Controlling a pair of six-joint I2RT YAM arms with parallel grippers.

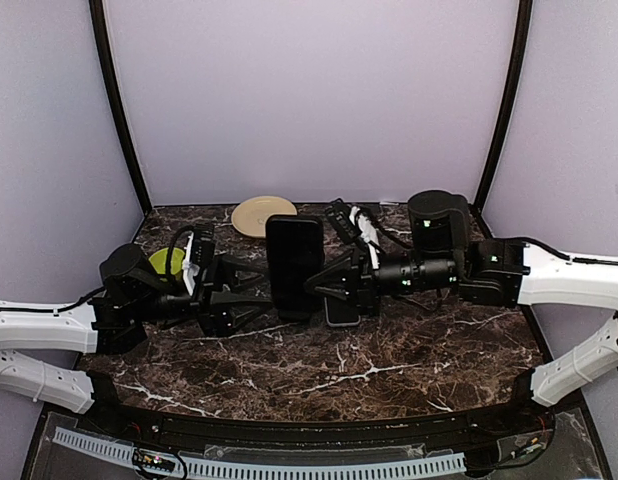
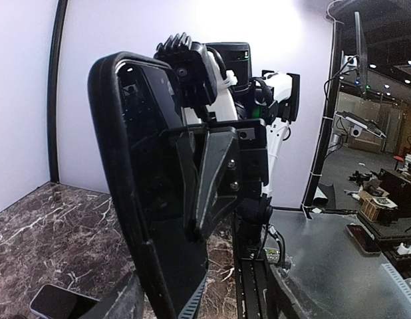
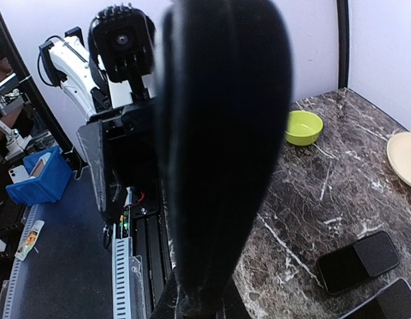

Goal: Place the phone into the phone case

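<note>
the black phone case (image 1: pixel 294 262) is held upright above the marble table (image 1: pixel 409 360), clamped at its edge by the right gripper (image 1: pixel 324 287). the left gripper (image 1: pixel 261 296) is seen just beside the case, fingers spread apart. the phone (image 1: pixel 342 318) is laid flat on the table below the right gripper.

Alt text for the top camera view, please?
The right end effector grips an upright black phone case at mid-table, the left end effector open beside it. A phone lies beneath the right end effector; tan plate at the back, green bowl far left.
</note>
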